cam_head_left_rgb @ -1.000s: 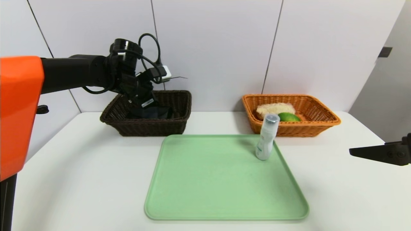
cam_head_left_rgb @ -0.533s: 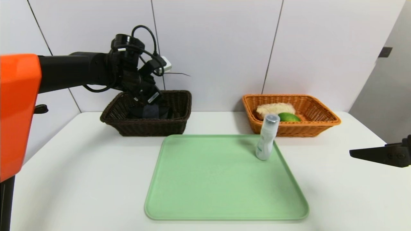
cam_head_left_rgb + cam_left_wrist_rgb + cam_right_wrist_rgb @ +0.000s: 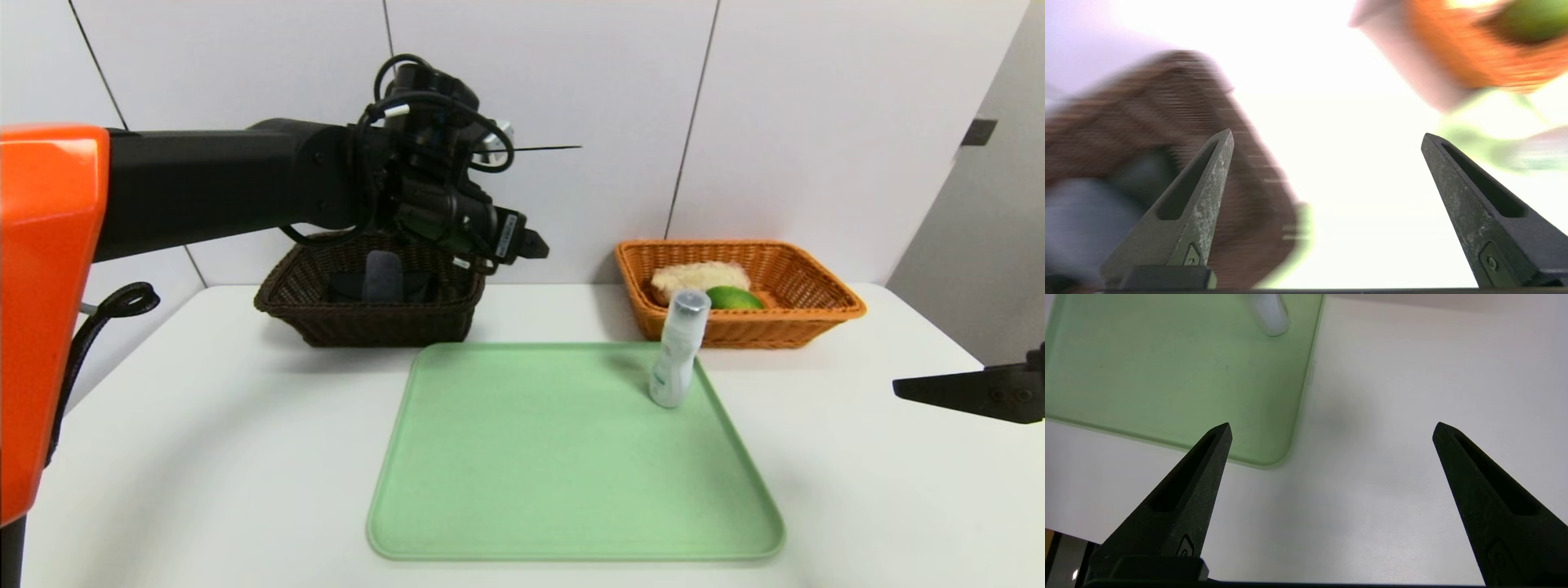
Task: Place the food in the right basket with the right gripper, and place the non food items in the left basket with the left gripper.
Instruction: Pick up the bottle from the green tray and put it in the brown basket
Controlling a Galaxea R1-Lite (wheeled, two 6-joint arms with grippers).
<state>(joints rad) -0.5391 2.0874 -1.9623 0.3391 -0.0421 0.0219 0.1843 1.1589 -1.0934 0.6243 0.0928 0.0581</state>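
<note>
Left gripper (image 3: 1327, 136) jaws spread wide, empty, held in the air at the dark basket's (image 3: 371, 314) right rim, pointing right and slightly down. Bottle (image 3: 679, 349) stands near-upright on the green tray's (image 3: 571, 523) far-right corner, long axis vertical, cap up, leaning slightly right. Right gripper (image 3: 1331, 426) jaws spread, empty, parked over the table (image 3: 857, 490) right of tray.

A: What stands on the green tray (image 3: 563, 474)?
B: Only an upright bottle (image 3: 679, 349) at its far right corner, just before the orange basket (image 3: 816, 318); the rest lies bare.

A: And the worktop (image 3: 204, 457)?
B: Bare on both sides of the tray. The left end effector (image 3: 535, 245) hangs empty, jaws wide, above the gap between the dark basket (image 3: 367, 322) and the orange one.
</note>
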